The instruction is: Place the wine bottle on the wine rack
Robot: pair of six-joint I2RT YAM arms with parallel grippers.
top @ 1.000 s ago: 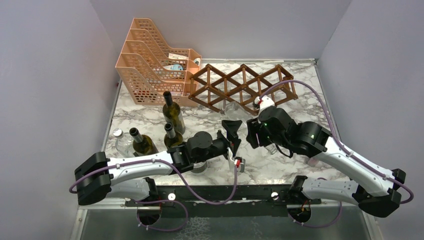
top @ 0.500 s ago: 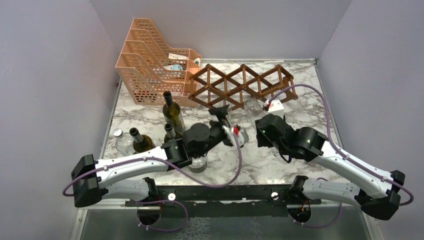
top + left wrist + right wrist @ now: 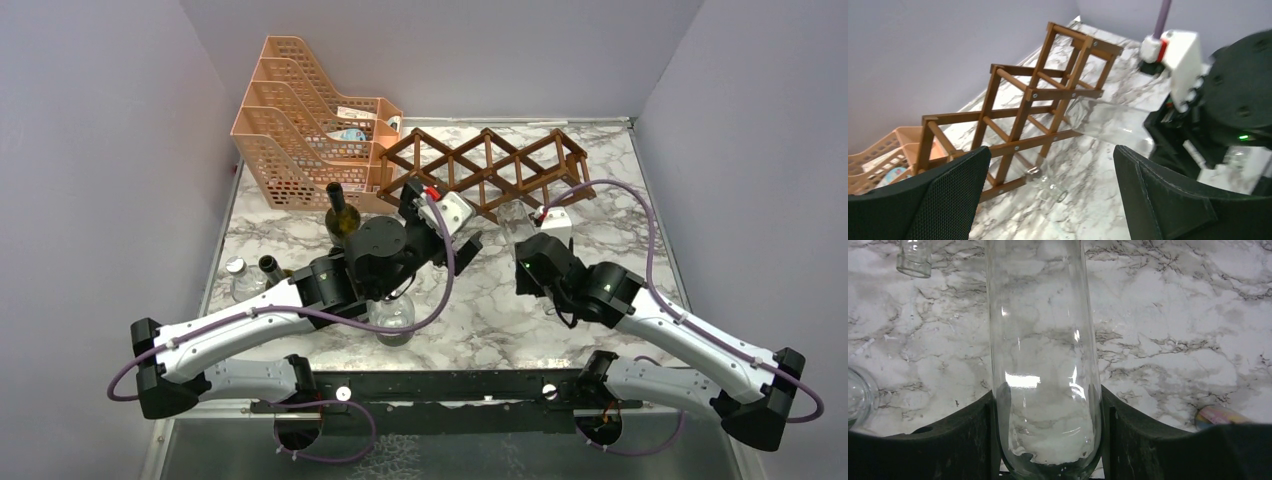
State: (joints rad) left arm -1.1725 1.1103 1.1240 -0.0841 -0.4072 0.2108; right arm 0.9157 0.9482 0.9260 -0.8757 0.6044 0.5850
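Glass, clear and seemingly empty: the wine bottle (image 3: pixel 1043 365) should be light and stiff, but slick and breakable. The left fingers (image 3: pixel 948 200) are spread wide, holding nothing, facing the wine rack (image 3: pixel 1034 93). The bottle lies tipped over the counter (image 3: pixel 1173 315), base just beside the rack's lower slats. The right fingers (image 3: pixel 963 440) are clenched on its body near the neck, probably the safest hold.

Robotics lab test cell for sure: bare grey walls (image 3: pixel 100 150) boxing in a marble-print table (image 3: pixel 490 305), robot arms (image 3: pixel 250 325) bolted on.
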